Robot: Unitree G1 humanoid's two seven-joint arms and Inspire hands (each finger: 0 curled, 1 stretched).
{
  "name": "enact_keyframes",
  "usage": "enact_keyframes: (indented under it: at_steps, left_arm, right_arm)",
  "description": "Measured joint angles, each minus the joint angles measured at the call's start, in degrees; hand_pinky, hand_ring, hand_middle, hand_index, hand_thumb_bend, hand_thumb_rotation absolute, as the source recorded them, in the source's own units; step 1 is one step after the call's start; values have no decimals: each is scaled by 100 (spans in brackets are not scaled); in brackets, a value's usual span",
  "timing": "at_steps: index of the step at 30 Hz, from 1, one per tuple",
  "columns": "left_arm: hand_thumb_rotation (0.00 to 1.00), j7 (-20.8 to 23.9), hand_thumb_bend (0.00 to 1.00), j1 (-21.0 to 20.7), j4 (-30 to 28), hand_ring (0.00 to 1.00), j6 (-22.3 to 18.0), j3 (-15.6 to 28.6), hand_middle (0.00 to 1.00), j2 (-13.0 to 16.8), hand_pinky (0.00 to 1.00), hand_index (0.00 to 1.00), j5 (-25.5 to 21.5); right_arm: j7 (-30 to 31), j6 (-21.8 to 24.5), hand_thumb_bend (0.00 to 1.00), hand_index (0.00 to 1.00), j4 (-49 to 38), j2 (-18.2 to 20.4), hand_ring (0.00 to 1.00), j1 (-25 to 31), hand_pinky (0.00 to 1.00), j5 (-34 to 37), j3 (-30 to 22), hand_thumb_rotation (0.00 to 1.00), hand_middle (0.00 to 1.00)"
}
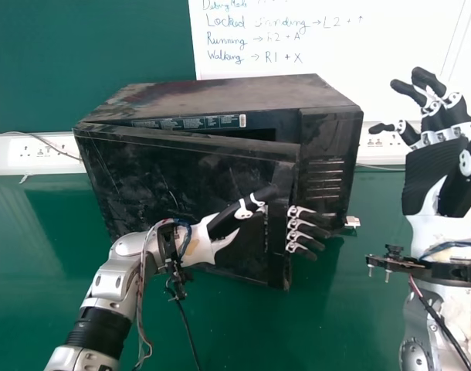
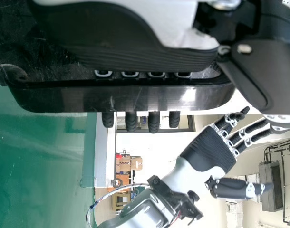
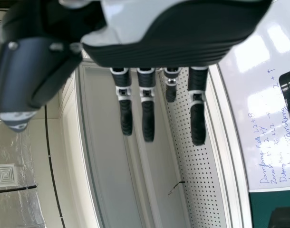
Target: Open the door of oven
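Between two white socket strips [image 1: 50, 154] stood the black oven [image 1: 220, 91], its door [image 1: 166, 170] ajar, with the edge toward the oven's right side standing out from the body. The left arm [image 1: 116, 286] crossed in front of the oven and, with its hand, covered part of the lower door. The left hand [image 1: 242, 246] lay against the door's front, thumb on the panel, fingers spread a little and nearly straight, reaching behind the upright handle [image 1: 278, 267] and out past it. The right hand [image 1: 428, 178] was raised to the right of the oven, apart from it, its fingers loosely spread. Just beside the oven's right side lay a small white piece [image 1: 352, 222].

A green table [image 1: 351, 309] carried the oven and ran out in front of it. Behind the oven rose a dark green wall panel [image 1: 89, 54] and a whiteboard [image 1: 320, 46] with handwriting.

The right wrist view took in a perforated panel [image 3: 197, 156] and a square ceiling grille [image 3: 5, 175]. The left wrist view showed the fingertips jutting beyond the handle, and cardboard boxes [image 2: 126, 165] in the room beyond the oven.
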Motion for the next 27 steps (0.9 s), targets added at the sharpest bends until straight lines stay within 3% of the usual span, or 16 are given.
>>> enact_keyframes:
  at_steps: [5, 8, 12, 15, 20, 27]
  left_arm:
    - [71, -272, 92, 111, -59, 47, 441, 43, 66, 92, 37, 71, -457]
    - [75, -415, 94, 129, -95, 47, 600, 48, 67, 189, 36, 72, -618]
    - [81, -475, 91, 300, -385, 43, 486, 48, 64, 240, 32, 72, -660]
    - [78, -500, 88, 513, -652, 41, 501, 49, 63, 294, 30, 72, -789]
    - [68, -735, 86, 670, -778, 41, 915, 137, 64, 404, 31, 72, -1183]
    - [70, -652, 86, 1045, -1423, 31, 1156, 208, 59, 490, 23, 68, -1342]
  right_arm:
    - [-14, 0, 100, 88, 0, 0, 92, -5, 83, -10, 4, 100, 93]
    - [-36, 0, 100, 88, 0, 0, 92, -20, 83, -50, 11, 100, 93]
    - [-46, 0, 100, 88, 0, 0, 92, -38, 84, -50, 8, 100, 93]
    - [-46, -2, 100, 88, 0, -1, 92, -42, 85, -51, 8, 100, 92]
    - [-46, -3, 100, 88, 0, -2, 92, -44, 85, -53, 2, 100, 93]
    - [-53, -4, 100, 89, 0, -5, 92, -52, 84, -64, -4, 100, 93]
